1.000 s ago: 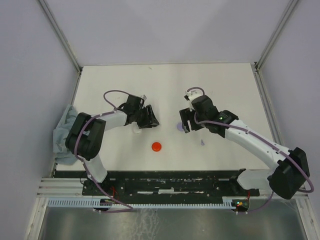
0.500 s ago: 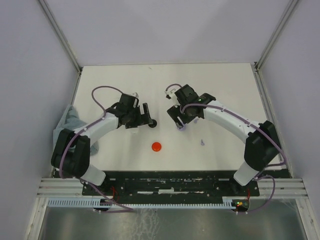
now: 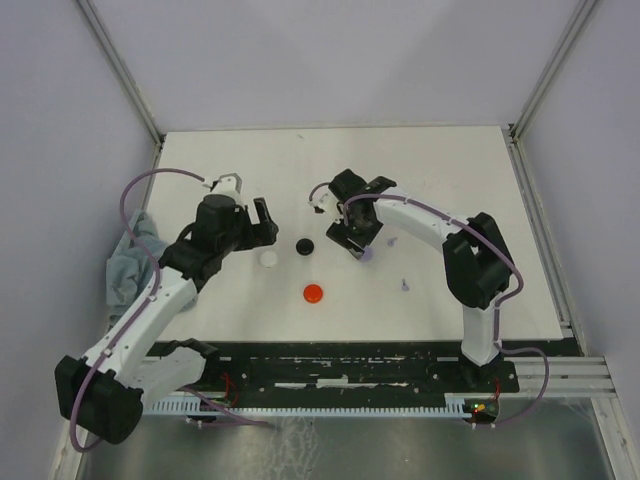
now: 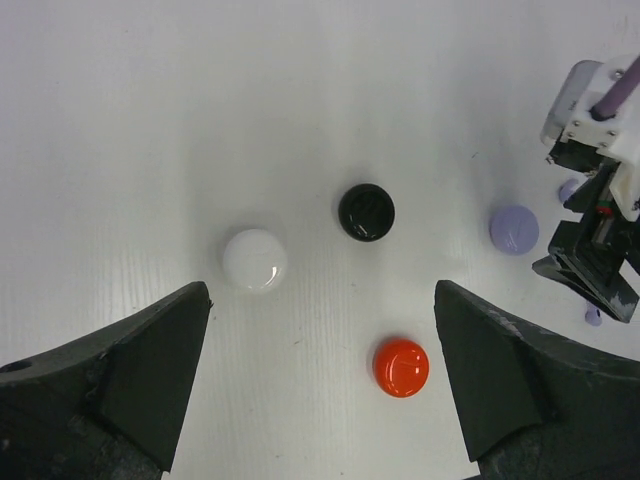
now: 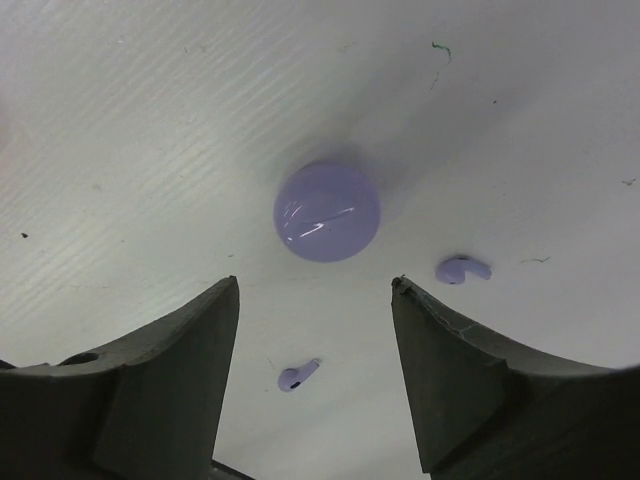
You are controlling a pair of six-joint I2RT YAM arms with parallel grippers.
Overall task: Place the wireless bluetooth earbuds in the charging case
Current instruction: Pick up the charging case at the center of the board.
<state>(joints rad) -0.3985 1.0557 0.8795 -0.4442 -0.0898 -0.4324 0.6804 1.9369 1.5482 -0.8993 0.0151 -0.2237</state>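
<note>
Four round cases lie on the white table (image 3: 450,190): white (image 4: 254,260), black (image 4: 366,212), red (image 4: 401,367) and lavender (image 5: 327,212). Two lavender earbuds (image 5: 462,269) (image 5: 298,376) rest on the table close to the lavender case. My right gripper (image 5: 315,300) hovers open just above that case (image 3: 365,254), with nothing between its fingers. My left gripper (image 4: 320,295) is wide open and holds nothing. It is raised to the left of the white case (image 3: 268,259) and the black case (image 3: 305,245). No other earbuds show.
A grey cloth (image 3: 128,262) is bunched at the table's left edge. The red case (image 3: 314,293) sits nearest the arm bases. Walls enclose the table at the back and on both sides.
My left gripper opened, let go of the black case and drew back to the left. My right gripper moved left over the lavender case and its jaws narrowed a little.
</note>
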